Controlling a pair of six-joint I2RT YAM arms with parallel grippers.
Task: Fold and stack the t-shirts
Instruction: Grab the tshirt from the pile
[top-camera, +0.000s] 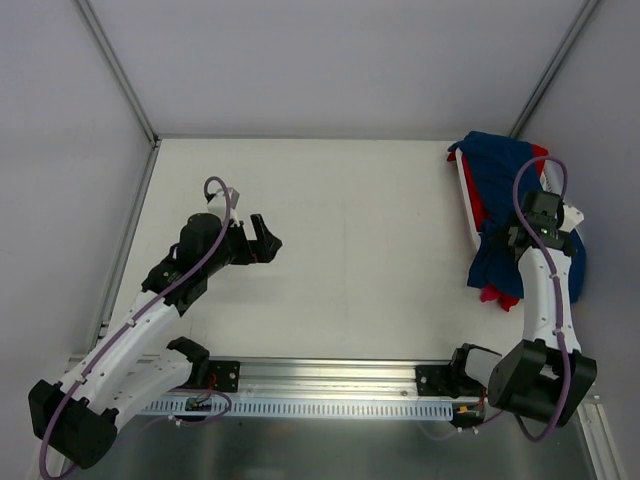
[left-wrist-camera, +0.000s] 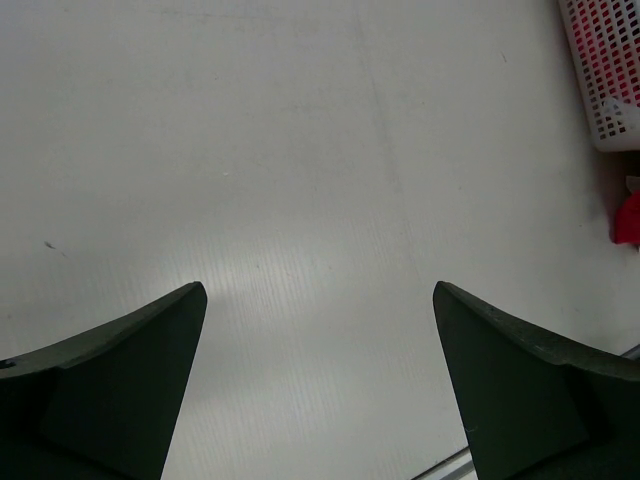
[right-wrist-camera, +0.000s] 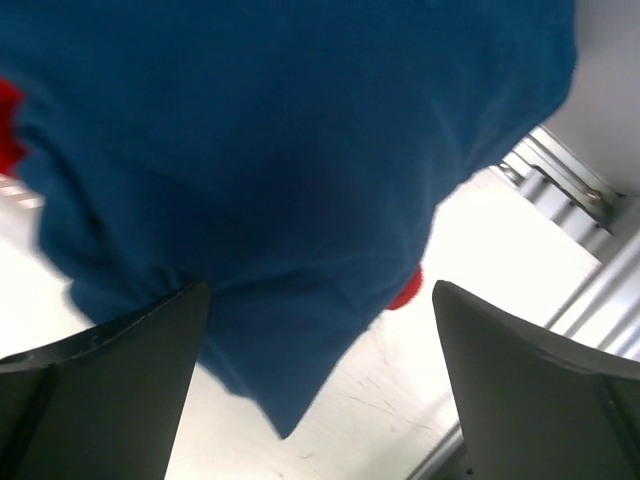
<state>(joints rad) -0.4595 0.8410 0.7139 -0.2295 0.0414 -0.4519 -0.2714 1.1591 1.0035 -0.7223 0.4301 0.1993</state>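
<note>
The task looks to be at its first step, the pick. The navy t-shirt (right-wrist-camera: 300, 150) lies heaped over the white basket (top-camera: 464, 190), with a red t-shirt (top-camera: 477, 207) showing beneath. The right gripper (right-wrist-camera: 320, 290) hovers just above the basket's heap, jaws apart and empty. The left gripper (top-camera: 265, 238), also spread wide, hangs well left of the basket. The next move likely calls for the right gripper to descend and pinch the navy cloth.

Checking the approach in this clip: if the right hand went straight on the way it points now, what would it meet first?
Most likely the navy blue t-shirt: it fills the wrist view straight ahead of the right hand, whose fingers stand open. How close it lies is hard to tell.
</note>
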